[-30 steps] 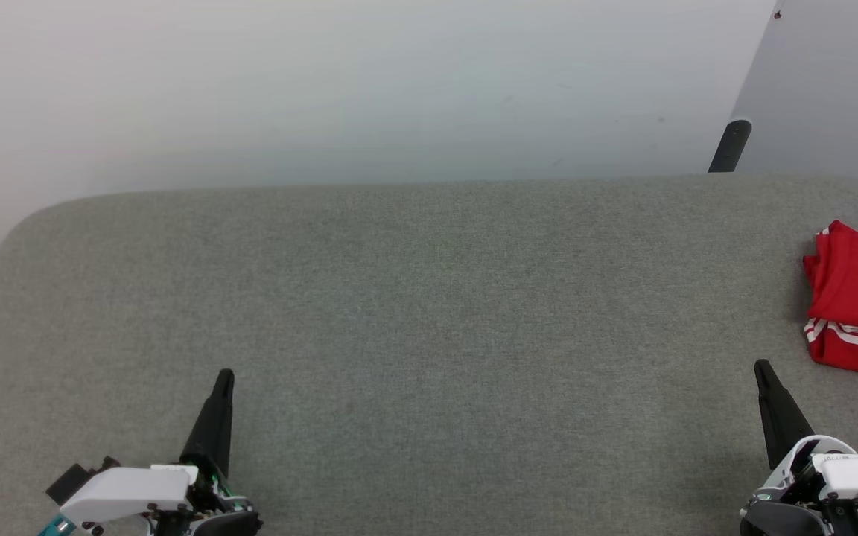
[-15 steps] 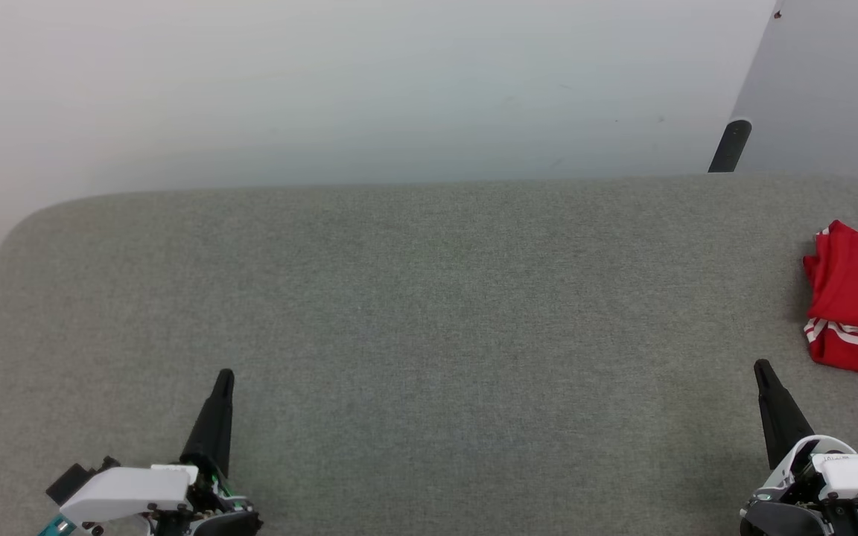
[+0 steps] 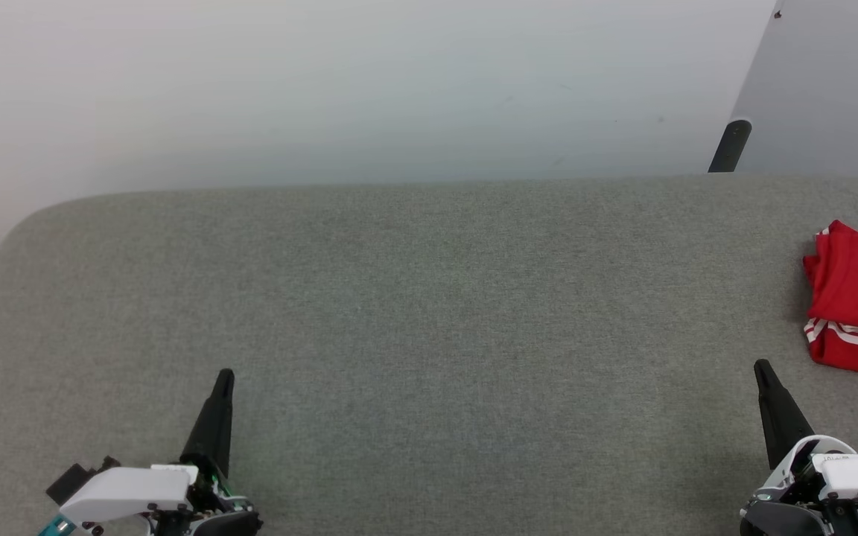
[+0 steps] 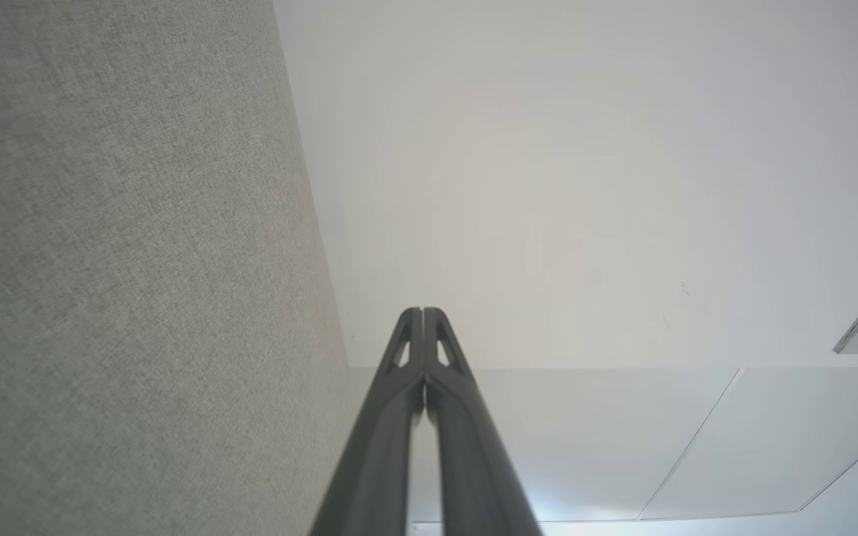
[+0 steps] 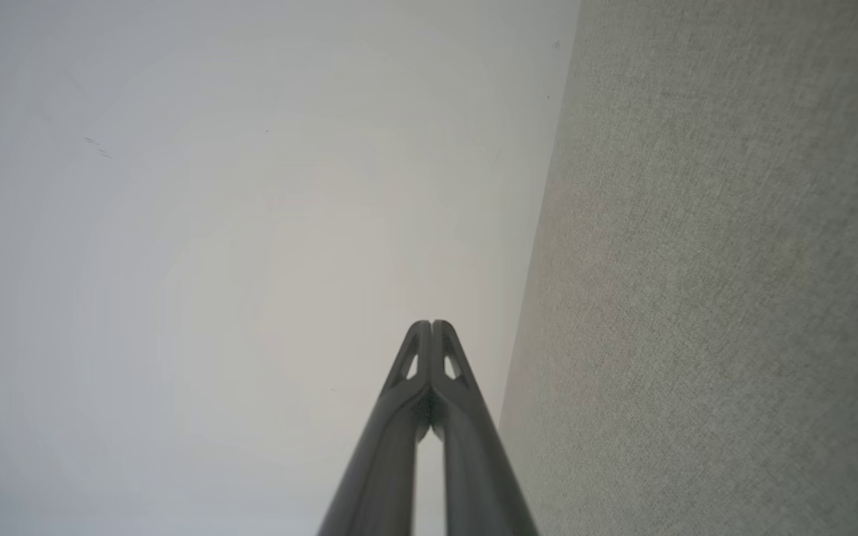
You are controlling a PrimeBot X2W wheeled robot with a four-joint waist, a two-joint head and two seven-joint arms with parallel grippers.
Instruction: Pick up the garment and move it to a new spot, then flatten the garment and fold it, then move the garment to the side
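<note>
The garment, red with white-and-red striped trim, lies folded at the far right edge of the grey table, partly cut off by the head view's border. My left gripper rests at the lower left, shut and empty, far from the garment. At the lower right my right gripper is shut and empty too, a short way in front and left of the garment. In the left wrist view the left gripper has its tips pressed together, as does the right gripper in the right wrist view.
A pale wall stands behind the table's far edge. A dark post and a grey panel rise at the back right. The table's corners are rounded.
</note>
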